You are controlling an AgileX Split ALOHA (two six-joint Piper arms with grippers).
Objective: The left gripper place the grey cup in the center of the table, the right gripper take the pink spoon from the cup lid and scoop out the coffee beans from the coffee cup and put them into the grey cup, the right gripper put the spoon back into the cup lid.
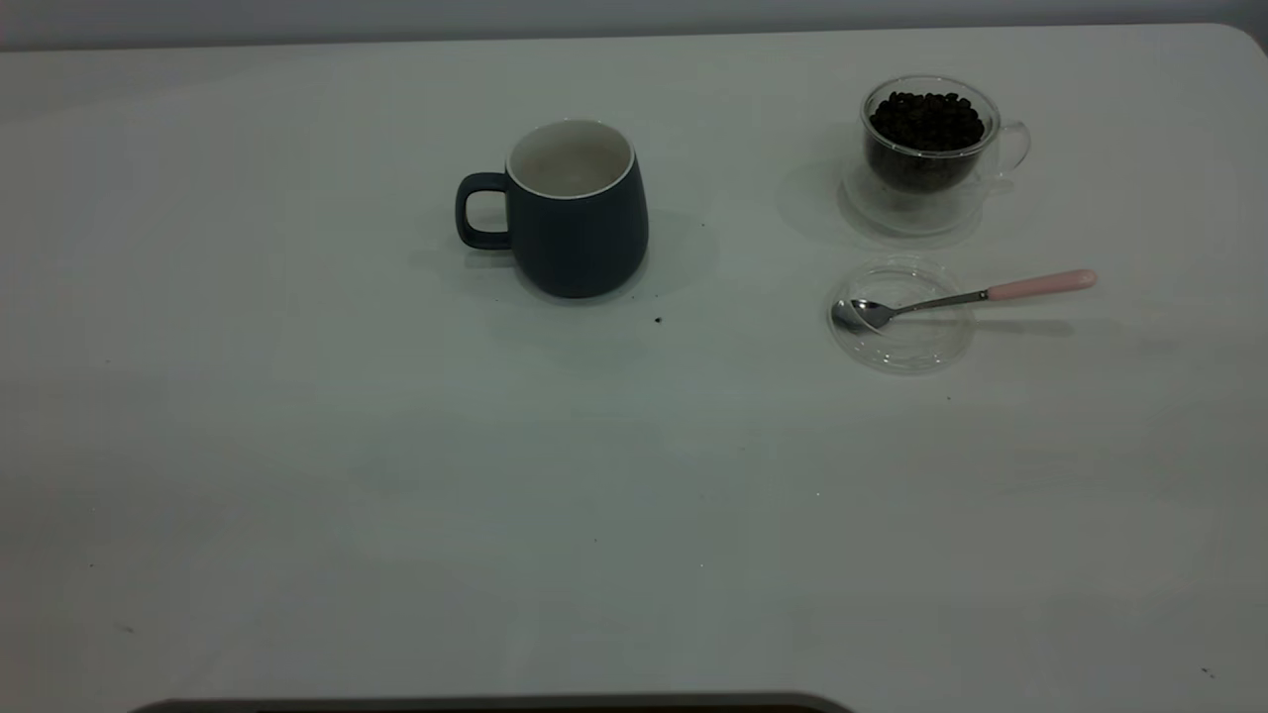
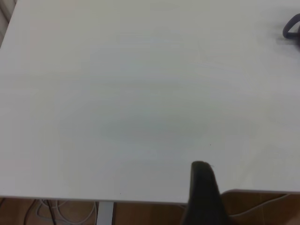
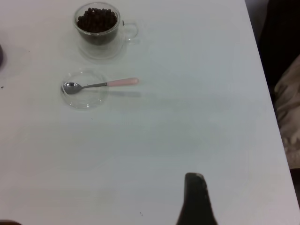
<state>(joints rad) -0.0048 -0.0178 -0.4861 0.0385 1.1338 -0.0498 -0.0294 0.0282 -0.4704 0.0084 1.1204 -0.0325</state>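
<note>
Mug, bean cup and spoon on the desk, both hands back at the near edge.

The mug (image 1: 578, 210) stands upright near the middle of the desk (image 1: 297, 446), handle toward the exterior view's left, its white inside showing no beans. Well to its right the glass cup (image 1: 929, 149) stands upright, full of beans (image 1: 926, 121), handle to the right. Just in front of it lies the lid (image 1: 899, 314); the spoon (image 1: 966, 297) rests with its bowl in the lid and its pink handle sticking out over the rim to the right. A few dark specks (image 1: 658, 320) lie near the mug. Each wrist view shows only one dark fingertip, the left hand (image 2: 202, 187) and the right hand (image 3: 196, 197), both over bare desk at the near edge, touching nothing; whether either is released or clenched I cannot tell.
</note>
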